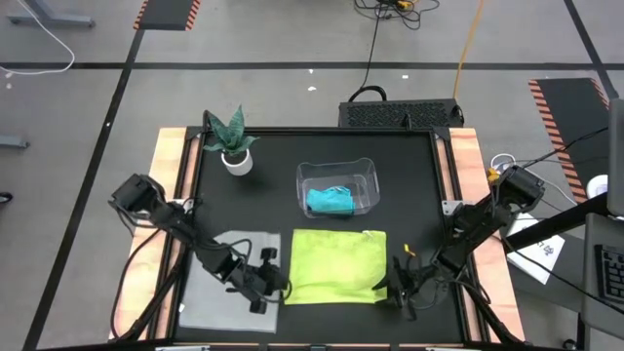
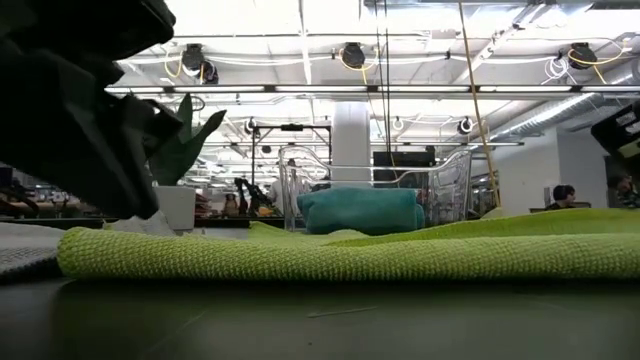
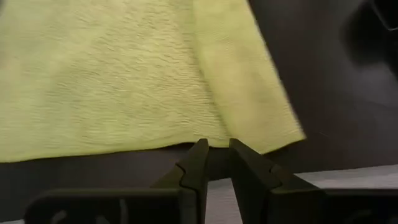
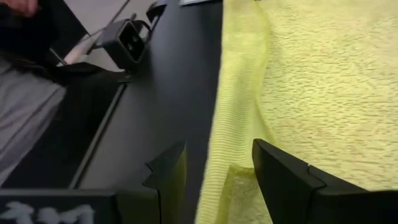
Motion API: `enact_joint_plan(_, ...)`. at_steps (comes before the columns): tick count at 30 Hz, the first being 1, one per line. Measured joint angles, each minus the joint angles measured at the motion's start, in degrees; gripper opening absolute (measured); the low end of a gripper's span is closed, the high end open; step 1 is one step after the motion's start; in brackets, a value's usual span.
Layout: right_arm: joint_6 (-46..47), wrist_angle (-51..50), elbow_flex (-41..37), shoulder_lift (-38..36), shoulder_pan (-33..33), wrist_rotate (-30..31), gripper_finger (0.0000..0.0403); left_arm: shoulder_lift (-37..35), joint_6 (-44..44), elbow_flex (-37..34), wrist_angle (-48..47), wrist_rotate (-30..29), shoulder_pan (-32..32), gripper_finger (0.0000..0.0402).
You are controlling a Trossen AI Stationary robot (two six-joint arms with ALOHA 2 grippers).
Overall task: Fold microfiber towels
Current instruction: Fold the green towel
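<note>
Towels lie in three spots on the black surface: the yellow-green towel is spread flat near the 6 o'clock edge, the grey towel lies flat toward 7 o'clock just beside it, and the teal towel sits bunched inside the clear bin at the centre. A potted plant stands toward 10 o'clock. The left gripper sits low at the yellow-green towel's 9 o'clock edge, between that towel and the grey one; in its wrist view its fingers stand nearly together with a narrow gap, just short of the towel's edge, with nothing between them. The right gripper is at the towel's 3 o'clock edge near the front corner, fingers spread apart, with the towel's folded edge lying between them; I cannot tell whether they touch it. In the low view the yellow-green towel fills the foreground, with the teal towel and bin behind it.
</note>
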Motion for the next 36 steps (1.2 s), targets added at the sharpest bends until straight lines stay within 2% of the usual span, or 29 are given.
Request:
enact_joint_plan(8,0.67,0.7,0.02,-0.03,1.02,-0.05,0.0174,1.08,-1.92,0.01,3.08,0.8,-2.89,0.0067)
enact_joint_plan(18,0.43,0.61,0.02,-0.03,0.89,0.36,0.0174,1.08,-2.01,0.01,2.95,0.19,-3.13,0.0067)
enact_joint_plan(24,4.86,1.6,0.02,-0.03,0.89,4.71,0.0173,1.08,0.27,0.01,2.89,-1.17,-3.13,0.0067)
enact_joint_plan(28,5.91,1.25,0.02,-0.05,0.89,4.79,0.0173,1.08,-4.37,0.01,2.86,-2.33,-2.97,0.0067)
enact_joint_plan(31,8.92,-0.77,0.02,-0.05,0.91,4.52,0.0173,1.08,-12.37,0.01,2.56,-2.28,-2.41,0.0067)
enact_joint_plan(36,14.25,-5.66,0.02,-0.05,1.0,4.4,0.0173,1.14,-20.62,0.02,-2.25,0.49,-2.34,0.0067)
